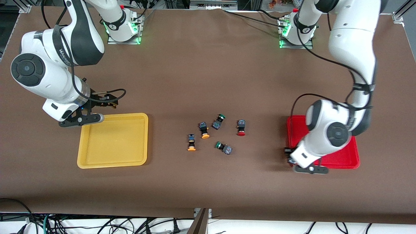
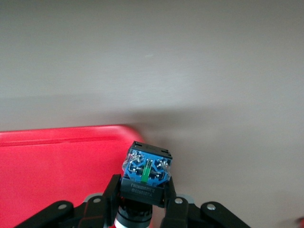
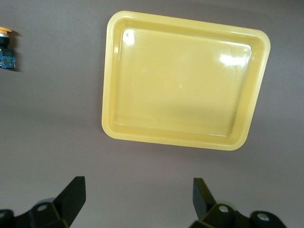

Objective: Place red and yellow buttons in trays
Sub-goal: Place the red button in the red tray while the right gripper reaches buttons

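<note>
My left gripper [image 1: 290, 156] is shut on a dark-bodied button with a blue end [image 2: 147, 172]; its cap is mostly hidden. The gripper [image 2: 142, 186] holds it over the edge of the red tray [image 1: 344, 156] that faces the table's middle; the tray also shows in the left wrist view [image 2: 57, 161]. My right gripper [image 1: 105, 101] is open and empty [image 3: 137, 186] beside the yellow tray [image 1: 112, 115], which is empty [image 3: 185, 80]. On the table's middle lie a red button [image 1: 241, 128] and two yellow buttons [image 1: 191, 143] [image 1: 203, 130]. One yellow button shows in the right wrist view [image 3: 5, 46].
Two green-capped buttons [image 1: 218, 122] [image 1: 224, 148] lie among the others at the table's middle. The brown table cover [image 1: 208, 71] is bare between the buttons and the arm bases.
</note>
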Controlling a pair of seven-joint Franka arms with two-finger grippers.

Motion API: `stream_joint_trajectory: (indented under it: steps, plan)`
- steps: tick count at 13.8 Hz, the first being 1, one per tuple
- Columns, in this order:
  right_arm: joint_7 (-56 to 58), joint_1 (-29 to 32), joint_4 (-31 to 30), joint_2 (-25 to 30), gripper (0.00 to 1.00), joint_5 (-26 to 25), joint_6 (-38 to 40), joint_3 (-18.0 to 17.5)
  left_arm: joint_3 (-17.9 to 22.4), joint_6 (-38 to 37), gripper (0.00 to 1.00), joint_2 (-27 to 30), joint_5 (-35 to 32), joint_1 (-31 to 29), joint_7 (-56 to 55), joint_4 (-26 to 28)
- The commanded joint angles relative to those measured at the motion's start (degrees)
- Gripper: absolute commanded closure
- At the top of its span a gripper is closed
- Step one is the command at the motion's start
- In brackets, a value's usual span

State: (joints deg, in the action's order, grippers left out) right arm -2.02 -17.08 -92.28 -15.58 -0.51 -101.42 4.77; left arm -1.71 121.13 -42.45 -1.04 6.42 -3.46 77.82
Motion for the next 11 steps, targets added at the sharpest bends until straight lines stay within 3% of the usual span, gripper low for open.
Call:
stream_joint_trajectory:
  steps: [1, 5, 9, 11]
  plan:
    - [0.35, -0.15, 1.40, -0.33, 0.00, -0.29, 0.87, 0.06, -1.11, 0.33, 0.93, 5.61, -0.19, -6.83, 9.23, 9.17]
    - [4.72, 0.03, 1.40, -1.99, 0.00, -0.81, 0.43, 0.15, -2.25, 0.42, 0.91, 6.15, 3.93, -16.78, 19.71, 12.17]
    - [4.04, -1.80, 1.48, -6.29, 0.00, 4.88, -4.66, -0.29, -2.25, 1.55, 0.88, 5.98, 4.02, -22.06, 21.30, 15.60]
    - [2.73, -5.06, 2.88, -9.89, 0.00, 5.34, -9.64, -0.38, -2.25, 6.20, 0.88, 6.41, 4.90, -22.16, 21.04, 19.80]
